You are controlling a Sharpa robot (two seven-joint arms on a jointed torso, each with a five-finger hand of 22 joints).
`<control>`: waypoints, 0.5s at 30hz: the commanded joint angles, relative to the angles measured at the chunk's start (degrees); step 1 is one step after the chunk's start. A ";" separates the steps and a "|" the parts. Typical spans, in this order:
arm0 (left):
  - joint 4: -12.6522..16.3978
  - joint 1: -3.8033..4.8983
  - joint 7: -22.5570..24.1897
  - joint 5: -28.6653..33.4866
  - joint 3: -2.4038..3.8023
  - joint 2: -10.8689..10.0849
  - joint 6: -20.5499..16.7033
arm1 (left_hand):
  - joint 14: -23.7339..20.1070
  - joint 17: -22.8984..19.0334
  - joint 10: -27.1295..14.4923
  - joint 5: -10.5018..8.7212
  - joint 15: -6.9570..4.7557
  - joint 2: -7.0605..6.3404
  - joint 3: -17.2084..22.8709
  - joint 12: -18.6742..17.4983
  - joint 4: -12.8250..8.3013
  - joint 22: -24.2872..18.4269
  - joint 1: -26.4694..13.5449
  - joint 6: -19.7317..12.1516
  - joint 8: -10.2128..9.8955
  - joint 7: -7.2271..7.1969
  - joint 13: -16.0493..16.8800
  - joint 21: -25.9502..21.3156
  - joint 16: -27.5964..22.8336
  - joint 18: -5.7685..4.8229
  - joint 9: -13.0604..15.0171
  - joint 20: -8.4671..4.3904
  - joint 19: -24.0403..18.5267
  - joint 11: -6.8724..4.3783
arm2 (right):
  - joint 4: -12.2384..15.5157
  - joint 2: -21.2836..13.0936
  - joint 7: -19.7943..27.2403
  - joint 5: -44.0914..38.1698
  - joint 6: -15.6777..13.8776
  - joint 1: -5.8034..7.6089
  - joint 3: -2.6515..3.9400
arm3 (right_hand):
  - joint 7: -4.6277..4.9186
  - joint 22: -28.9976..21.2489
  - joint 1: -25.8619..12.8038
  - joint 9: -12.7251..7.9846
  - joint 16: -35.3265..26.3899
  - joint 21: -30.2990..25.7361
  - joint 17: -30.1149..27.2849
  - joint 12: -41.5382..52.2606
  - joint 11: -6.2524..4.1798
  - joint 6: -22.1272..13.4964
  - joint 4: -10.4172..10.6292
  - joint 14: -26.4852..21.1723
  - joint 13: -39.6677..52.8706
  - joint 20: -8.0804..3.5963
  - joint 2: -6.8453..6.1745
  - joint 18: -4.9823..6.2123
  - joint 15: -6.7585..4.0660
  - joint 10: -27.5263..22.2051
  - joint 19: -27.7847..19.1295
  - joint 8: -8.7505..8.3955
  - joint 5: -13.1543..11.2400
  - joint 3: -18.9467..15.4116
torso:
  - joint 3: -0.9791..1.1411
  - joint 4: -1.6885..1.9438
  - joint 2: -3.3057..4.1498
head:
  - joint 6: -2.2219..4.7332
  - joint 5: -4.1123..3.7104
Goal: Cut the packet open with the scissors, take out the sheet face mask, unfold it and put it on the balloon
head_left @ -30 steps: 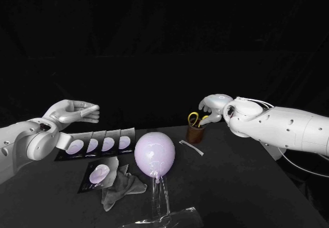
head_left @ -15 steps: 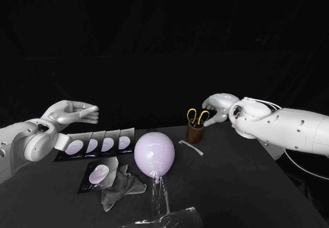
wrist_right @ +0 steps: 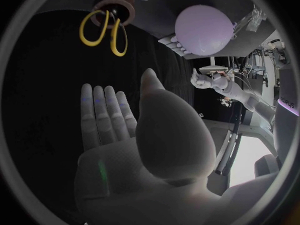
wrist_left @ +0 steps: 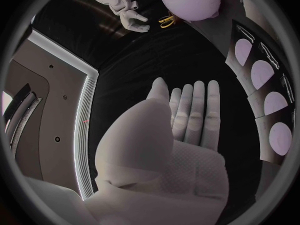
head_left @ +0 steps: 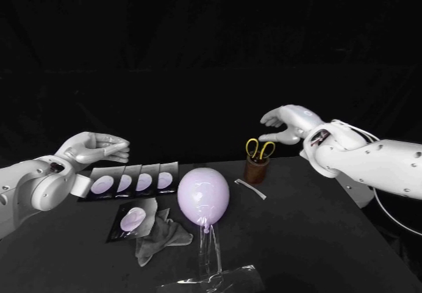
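Right hand [head_left: 290, 118] now higher, fingers [wrist_right: 103, 110] apart and empty, scissors [head_left: 260, 148] below and clear of them.

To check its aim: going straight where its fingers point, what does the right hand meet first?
Probably the yellow scissors handles standing in the brown cup. The right hand hovers empty above them, though depth is unclear.

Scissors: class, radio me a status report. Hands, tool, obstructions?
Right hand empty, fingers apart, above the scissors, not touching. Left hand empty, by the packets. Scissors upright in the cup, handles up. Nothing between hand and handles.
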 commanded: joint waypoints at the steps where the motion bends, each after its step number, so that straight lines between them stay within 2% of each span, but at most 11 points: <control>1: 2.26 -0.80 2.08 -0.23 0.02 -1.30 0.39 | 0.89 0.25 0.61 -0.16 -0.14 0.01 0.30 -0.34 -0.07 0.17 1.12 0.55 -0.38 0.04 -0.08 0.46 0.41 0.70 -0.22 -0.26 0.79 -0.17 | 2.44 -0.59 9.88 8.85 -10.60 0.54 0.05 | 0.28 -0.18 1.87 -0.18 1.18 0.12 -0.05 0.40 -0.65 1.41 -0.53 2.72 0.00 -0.62 1.89 0.88 -0.70 1.96 2.15 0.48 -0.27 1.50 | -0.13 0.01 0.08 | -0.70 2.82; 3: 3.43 -1.35 2.14 -0.82 -0.05 -2.11 0.19 | 1.73 0.53 1.05 -0.15 -0.41 -0.10 0.43 -0.47 0.06 0.36 2.02 0.79 -0.51 -0.06 -0.07 0.93 0.85 0.69 -0.43 -0.66 1.43 -0.32 | 3.99 -0.91 11.49 10.37 -11.39 0.73 0.05 | 0.10 -0.21 2.51 -0.34 1.65 0.37 -0.06 0.32 -0.92 2.11 -0.52 3.99 -0.09 -1.11 2.27 0.81 -1.07 2.83 3.47 0.54 -0.30 1.98 | -0.14 0.09 0.05 | -1.26 4.02; 4: 4.86 -2.03 2.13 -1.77 -0.27 -3.09 -0.18 | 2.04 0.70 1.41 -0.16 -0.50 -0.24 0.40 -0.54 0.30 0.45 2.36 0.98 -0.59 -0.08 -0.05 1.16 1.01 0.65 -0.57 -0.86 1.69 -0.40 | 5.89 -1.18 12.85 11.87 -11.83 0.89 0.05 | -0.30 0.13 3.99 -0.53 3.47 1.53 0.56 0.48 -1.59 3.43 -0.76 7.98 -0.04 -2.14 2.97 0.92 -2.24 4.63 6.41 0.75 -0.31 3.03 | -0.15 0.27 -0.01 | -1.75 4.66; 7: 7.03 -3.10 2.15 -3.40 -0.65 -4.61 -0.84 | 2.02 0.77 1.69 -0.17 -0.49 -0.48 0.22 -0.56 0.48 0.47 2.37 1.11 -0.65 -0.02 -0.03 1.22 1.01 0.60 -0.67 -0.92 1.70 -0.40 | 8.98 -1.35 13.90 13.90 -11.35 0.98 0.05 | -0.95 1.27 5.10 -1.12 6.24 4.28 1.94 0.28 -2.69 5.14 -0.30 14.41 -0.06 -4.29 3.27 0.86 -4.30 7.43 11.58 0.59 -0.33 4.30 | -0.21 0.36 0.01 | -2.49 5.81; 8: 7.60 -3.42 2.17 -3.97 -0.75 -5.02 -1.06 | 1.98 0.79 1.77 -0.17 -0.48 -0.55 0.16 -0.58 0.53 0.46 2.35 1.14 -0.67 -0.01 -0.02 1.22 0.99 0.58 -0.71 -0.92 1.67 -0.40 | 9.90 -1.33 13.93 14.40 -10.90 0.96 0.04 | -1.10 1.77 5.23 -1.29 6.95 5.28 2.45 0.05 -3.06 5.76 -0.12 16.13 -0.09 -4.97 3.22 0.81 -4.76 8.15 13.00 0.55 -0.27 4.67 | -0.25 0.40 0.00 | -2.81 6.35; 9: 8.24 -3.82 2.20 -4.79 -0.86 -5.49 -1.37 | 1.98 0.79 1.77 -0.17 -0.48 -0.55 0.16 -0.58 0.53 0.46 2.35 1.14 -0.67 -0.01 -0.02 1.22 0.99 0.58 -0.71 -0.92 1.67 -0.40 | 10.98 -1.26 13.80 14.94 -10.15 0.91 0.03 | -1.10 1.77 5.23 -1.29 6.95 5.28 2.45 0.05 -3.06 5.76 -0.12 16.13 -0.09 -4.97 3.22 0.81 -4.76 8.15 13.00 0.55 -0.27 4.67 | -0.31 0.47 -0.01 | -3.21 6.93; 10: 8.69 -4.12 2.22 -5.53 -0.96 -5.83 -1.62 | 1.86 0.81 1.94 -0.18 -0.44 -0.72 0.00 -0.56 0.60 0.45 2.28 1.14 -0.73 0.00 0.00 1.19 0.94 0.53 -0.77 -0.91 1.58 -0.41 | 11.77 -1.13 13.59 15.34 -9.44 0.84 0.02 | -1.53 3.17 5.52 -1.42 9.91 8.04 4.11 -0.06 -3.81 6.70 -0.12 21.86 -0.03 -6.42 3.23 0.90 -6.30 9.39 16.62 0.62 -0.11 5.26 | -0.36 0.54 -0.03 | -3.56 7.45; 11: 9.15 -4.47 2.25 -6.56 -1.07 -6.17 -1.91 | 1.76 0.83 2.09 -0.18 -0.42 -0.84 -0.10 -0.56 0.63 0.43 2.25 1.14 -0.79 -0.01 0.01 1.16 0.89 0.50 -0.82 -0.89 1.50 -0.42 | 12.63 -0.89 13.21 15.84 -8.42 0.71 0.00 | -1.91 4.10 5.44 -1.51 11.81 9.81 5.21 -0.22 -4.15 6.98 -0.07 25.30 -0.05 -7.23 3.10 0.86 -7.17 9.81 18.79 0.57 -0.23 5.43 | -0.38 0.61 -0.07 | -3.80 8.08; 13: 9.73 -5.03 2.36 -8.93 -1.26 -6.62 -2.50 | 1.33 0.85 2.33 -0.18 -0.31 -1.16 -0.46 -0.61 0.69 0.35 2.04 1.11 -0.93 -0.01 0.03 1.00 0.69 0.40 -0.95 -0.78 1.14 -0.40 | 13.83 -0.29 12.41 16.66 -6.40 0.35 -0.05 | -2.52 5.87 5.00 -1.64 14.94 12.90 7.31 -0.36 -4.99 7.79 -0.02 29.86 0.02 -8.53 3.04 0.82 -8.35 11.09 21.79 0.59 -0.26 5.85 | -0.35 0.60 -0.12 | -4.18 9.17; 14: 9.90 -5.25 2.41 -10.25 -1.32 -6.74 -2.76 | 0.66 0.84 2.33 -0.18 -0.14 -1.36 -0.76 -0.81 0.66 0.21 1.97 1.03 -1.12 -0.02 0.00 0.74 0.39 0.29 -1.11 -0.60 0.59 -0.35 | 14.24 0.02 12.04 16.95 -5.47 0.15 -0.07 | -2.75 6.93 4.83 -1.68 17.30 14.66 8.73 -0.39 -5.60 8.22 0.01 32.54 0.08 -9.12 3.19 0.83 -8.81 11.81 23.30 0.65 -0.22 6.19 | -0.40 0.67 -0.17 | -4.32 9.62; 15: 10.03 -5.53 2.45 -12.10 -1.39 -6.83 -3.12 | -0.09 0.81 2.19 -0.19 0.06 -1.53 -1.06 -1.08 0.64 0.05 1.93 0.86 -1.34 -0.01 -0.03 0.41 0.07 0.19 -1.28 -0.36 -0.06 -0.25 | 14.64 0.47 11.58 17.23 -4.30 -0.16 -0.10 | -3.02 10.68 4.63 -1.78 19.66 18.56 10.19 -0.59 -5.71 8.33 0.01 33.83 0.07 -9.59 2.98 0.38 -9.25 12.20 25.19 0.54 -0.19 6.41 | -0.47 0.77 -0.20 | -4.55 10.26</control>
